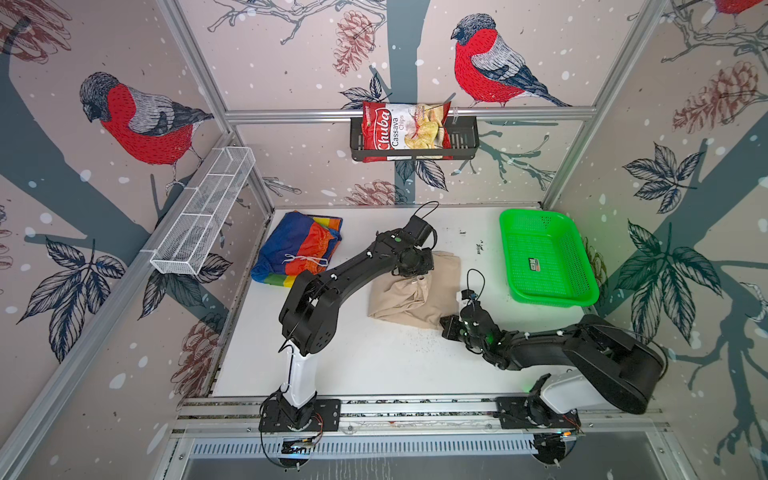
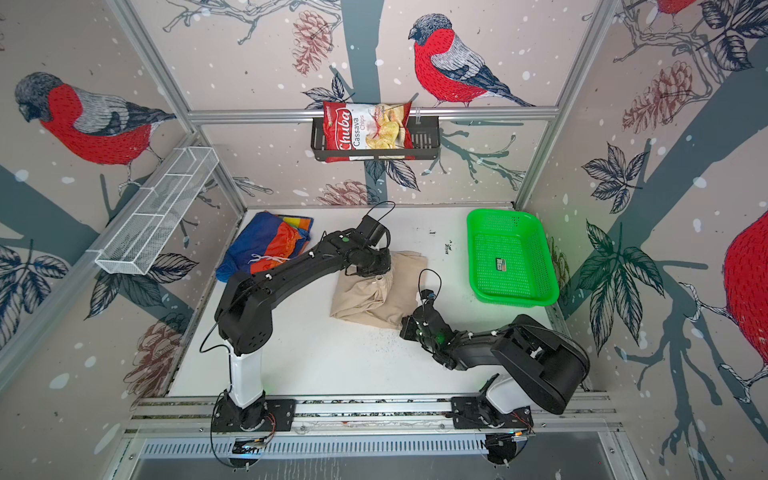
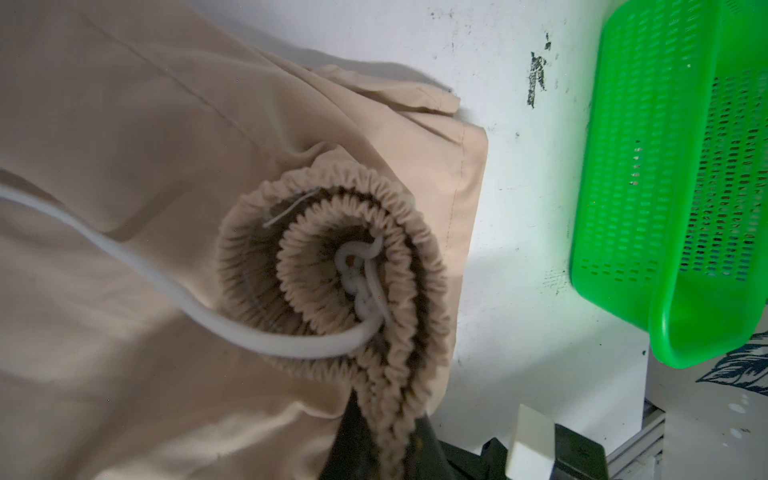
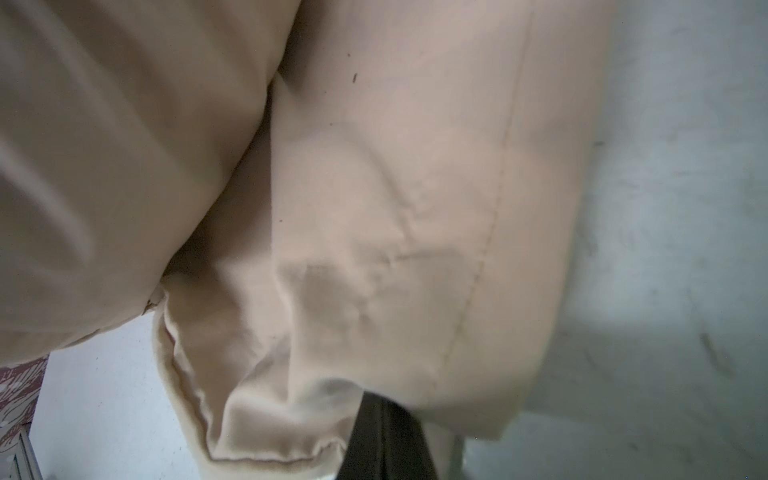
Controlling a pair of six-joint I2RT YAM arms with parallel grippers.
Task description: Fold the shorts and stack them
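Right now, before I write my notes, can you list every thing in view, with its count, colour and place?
striped shorts: 1, rainbow stripes, far left corner of the table
beige shorts: 1, beige, middle of the table
basket: 1, green, far right of the table
chips bag: 1, red and white, in the rack
rack: 1, black, on the back wall
wire shelf: 1, white, on the left wall
table: 1, white, under the shorts and basket
left fingers: 1 pair, black, shut on the beige shorts' waistband
right fingers: 1 pair, black, shut on the beige shorts' near corner
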